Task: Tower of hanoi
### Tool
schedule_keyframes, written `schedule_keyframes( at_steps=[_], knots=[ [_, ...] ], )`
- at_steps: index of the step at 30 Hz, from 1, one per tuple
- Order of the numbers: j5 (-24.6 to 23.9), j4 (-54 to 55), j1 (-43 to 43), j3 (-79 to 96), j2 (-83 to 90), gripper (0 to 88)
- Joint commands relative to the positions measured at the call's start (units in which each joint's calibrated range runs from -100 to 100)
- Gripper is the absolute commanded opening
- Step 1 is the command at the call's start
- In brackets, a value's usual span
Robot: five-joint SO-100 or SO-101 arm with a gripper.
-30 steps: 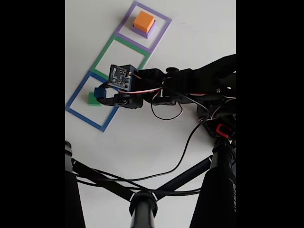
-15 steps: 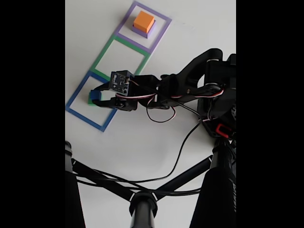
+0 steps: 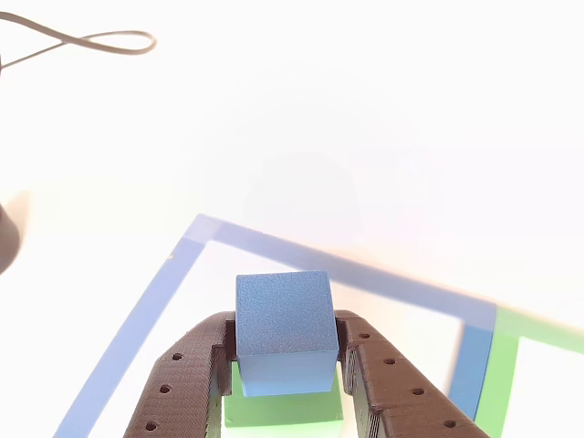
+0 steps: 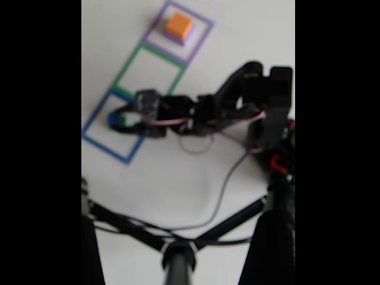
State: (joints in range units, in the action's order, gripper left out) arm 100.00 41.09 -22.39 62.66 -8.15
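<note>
In the other view, my gripper (image 3: 286,339) is shut on the small blue cube (image 3: 283,328), with one brown finger (image 3: 187,383) on each side of it. Directly beneath the cube lies the wider green block (image 3: 285,412); whether the two touch I cannot tell. Both sit inside the blue tape square (image 3: 137,315). The blurred fixed view shows the gripper (image 4: 117,122) over the blue tape square (image 4: 95,139), holding the cube (image 4: 113,120). An orange-yellow block (image 4: 179,25) rests on a purple block (image 4: 178,39) in the purple tape square at the top.
A green tape square (image 4: 132,62) lies between the blue and purple ones. The arm's body (image 4: 261,101) and its cables (image 4: 219,190) fill the right side of the fixed view. Black tripod legs (image 4: 178,249) cross the bottom. A loose cable (image 3: 82,41) loops at the top left of the other view.
The gripper has carried the blue cube left and down over the green block in the blue square. The arm has stretched out further. The fixed view has gone blurry.
</note>
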Motion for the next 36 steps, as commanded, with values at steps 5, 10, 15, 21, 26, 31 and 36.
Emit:
schedule_keyframes(
  at_steps=[5, 10, 15, 21, 26, 31, 36],
  knots=[
    [0.00, 3.04, -0.81, -2.03, -1.02, 4.5],
    [0.00, 3.69, -0.81, -1.85, -1.74, 5.3],
    [0.00, 4.82, -0.72, -1.85, -2.79, 8.0],
    [0.00, 5.47, -0.14, -1.39, -3.28, 15.3],
    [0.00, 5.87, -0.04, -0.75, -2.47, 21.1],
    [0.00, 4.74, -0.04, 0.70, 1.97, 22.9],
    [0.00, -2.14, 0.43, 1.61, 10.61, 22.6]
  ],
)
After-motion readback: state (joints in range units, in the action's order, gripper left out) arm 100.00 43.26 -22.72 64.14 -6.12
